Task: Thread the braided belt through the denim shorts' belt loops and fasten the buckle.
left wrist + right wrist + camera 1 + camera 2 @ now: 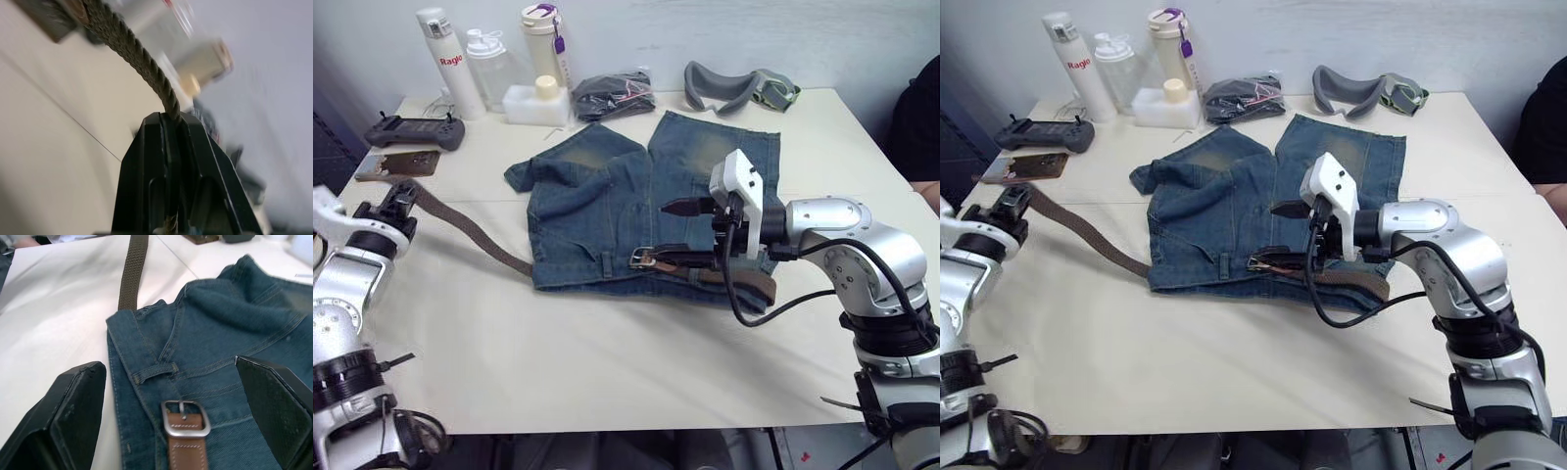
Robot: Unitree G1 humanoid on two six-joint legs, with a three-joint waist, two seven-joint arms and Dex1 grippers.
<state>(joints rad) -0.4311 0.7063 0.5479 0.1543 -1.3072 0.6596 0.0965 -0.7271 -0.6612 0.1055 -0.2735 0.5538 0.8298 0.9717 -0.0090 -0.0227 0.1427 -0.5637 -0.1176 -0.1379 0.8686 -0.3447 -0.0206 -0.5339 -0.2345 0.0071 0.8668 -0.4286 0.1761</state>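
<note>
Evidently to pull slack through, the left claw clamps the dark brown braided belt off the table, while the right claw gapes above the silver buckle on the faded blue denim shorts.

Soft, even light falls from overhead, bright on the pale table, with only faint shadows tucked under the denim shorts. No hard glare anywhere. Both head views are sharp across the whole scene. The left wrist view is smeared: the bottles behind the braided belt blur badly. In the right wrist view the buckle is crisp.
</note>
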